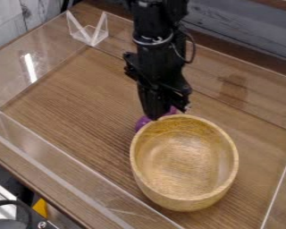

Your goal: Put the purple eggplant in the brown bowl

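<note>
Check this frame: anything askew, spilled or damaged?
Nothing stands out. The brown bowl sits upright and empty on the wooden table. The gripper points down just behind its rim, hiding most of the purple eggplant.

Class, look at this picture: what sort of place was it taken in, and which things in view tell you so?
Probably a robot test bench: a wood-grain tabletop walled by clear plastic panels, with a black gripper above a toy purple eggplant beside a brown bowl.

Looks like a robot lab test cell, not a home. A wood-grain table (74, 107) is fenced by clear acrylic walls (38, 54), with a clear acrylic stand (88, 27) at the back. A black robot arm (157, 45) works over it. Props are a toy eggplant (142, 120) and wooden bowl (185, 161).
</note>
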{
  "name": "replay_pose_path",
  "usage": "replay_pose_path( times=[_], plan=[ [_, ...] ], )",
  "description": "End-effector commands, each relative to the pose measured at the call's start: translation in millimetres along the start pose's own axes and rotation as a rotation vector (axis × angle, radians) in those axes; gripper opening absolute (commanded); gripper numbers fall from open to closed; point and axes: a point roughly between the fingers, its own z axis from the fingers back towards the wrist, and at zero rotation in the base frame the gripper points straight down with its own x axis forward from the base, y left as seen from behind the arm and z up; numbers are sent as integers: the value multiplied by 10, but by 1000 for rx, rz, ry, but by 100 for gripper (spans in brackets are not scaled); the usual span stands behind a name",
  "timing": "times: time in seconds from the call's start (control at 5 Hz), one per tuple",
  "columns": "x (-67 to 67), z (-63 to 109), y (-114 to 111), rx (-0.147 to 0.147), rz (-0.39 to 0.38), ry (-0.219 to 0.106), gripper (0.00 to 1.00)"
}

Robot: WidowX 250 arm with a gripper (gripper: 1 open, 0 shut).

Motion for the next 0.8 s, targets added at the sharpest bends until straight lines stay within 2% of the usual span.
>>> replay_pose_path(
  times=[0.0, 0.6],
  plan=[
    [-12, 49, -97, 7, -17, -35, 0],
    [-84, -191, -465, 13, -70, -21, 0]
  ],
)
